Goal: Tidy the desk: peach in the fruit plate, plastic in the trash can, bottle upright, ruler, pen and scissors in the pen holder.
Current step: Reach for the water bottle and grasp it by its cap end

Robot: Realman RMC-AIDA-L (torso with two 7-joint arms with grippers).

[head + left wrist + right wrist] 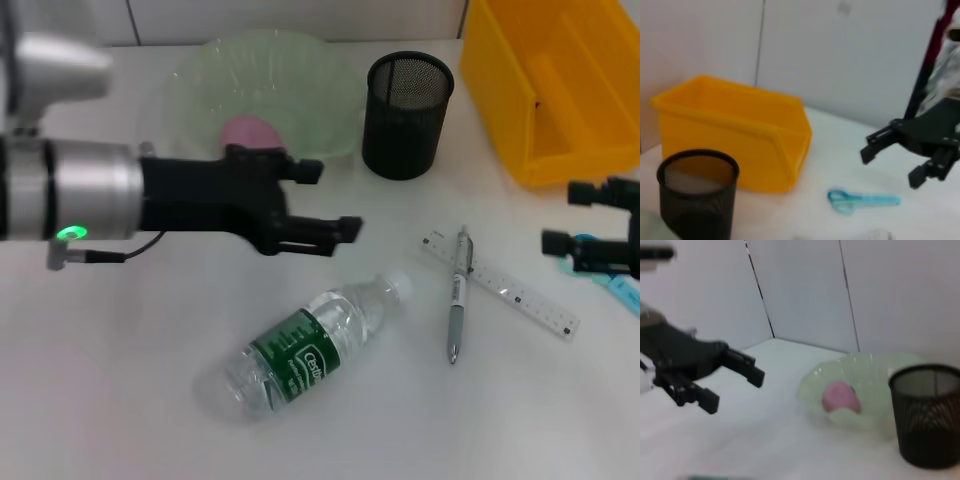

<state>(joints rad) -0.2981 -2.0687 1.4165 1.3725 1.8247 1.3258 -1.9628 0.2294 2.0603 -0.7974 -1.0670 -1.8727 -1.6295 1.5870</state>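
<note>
The pink peach [250, 132] lies in the pale green fruit plate [200, 80] at the back. My left gripper [335, 200] hangs open and empty just in front of the plate, above the table. The clear bottle [310, 345] with a green label lies on its side in front of that gripper. A grey pen [458, 295] rests across the white ruler [505, 288] to the right. The blue scissors [862, 200] lie at the right edge, under my open right gripper [565, 217]. Behind the pen stands the black mesh pen holder [407, 115]. Plastic is in view.
A yellow bin [560, 90] stands at the back right, next to the pen holder. The right wrist view shows the left gripper [735, 391] beside the plate [810, 385] and the peach [840, 396]. The right gripper [891, 167] shows in the left wrist view.
</note>
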